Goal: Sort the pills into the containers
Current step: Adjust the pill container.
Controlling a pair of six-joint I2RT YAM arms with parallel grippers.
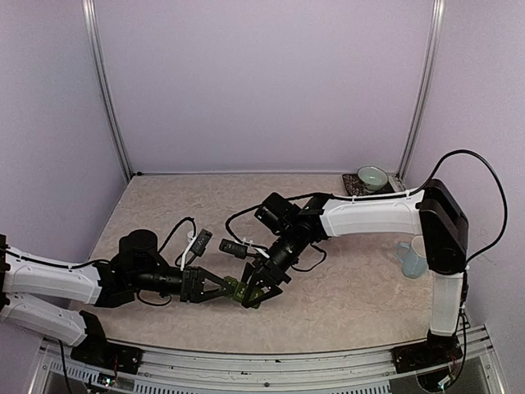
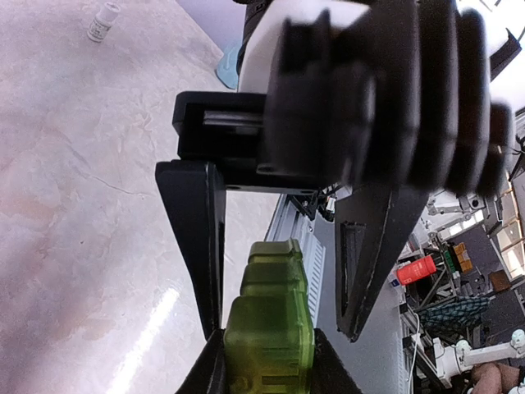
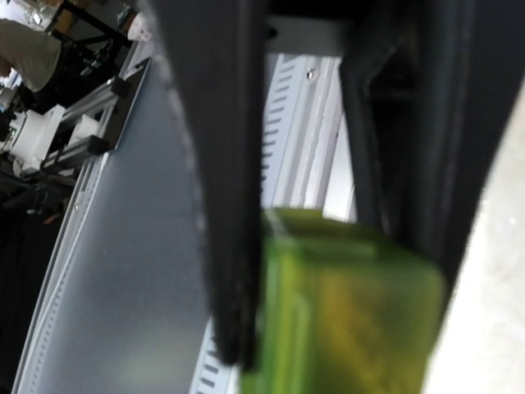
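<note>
Your left gripper [image 1: 221, 289] is clamped tight on one end of the pill box [image 1: 237, 289], a see-through green strip. In the left wrist view its fingers [image 2: 208, 379] press both sides of the box. The box points away from that gripper toward your right gripper [image 1: 257, 294], which meets it from the other side.

Right gripper jaws stand apart, straddling the far end of the box. One finger [image 2: 193, 246] is right against the box edge, and the other has a clear gap beside it. It is not gripping. The right wrist view is blurred; it shows only the green end sitting between the two dark fingers.

The box is over the table [image 1: 344, 304], toward the near edge and a little left of the middle. It doesn't touch the surface, but I can't tell whether the lids are up or down.

A pale blue mug [image 1: 410, 259] stands near the right edge by the right arm's upright link. A green bowl [image 1: 372, 176] on a dark saucer sits in the far right corner. A small white bottle [image 2: 102, 20] stands on the table, well apart from both grippers.
</note>
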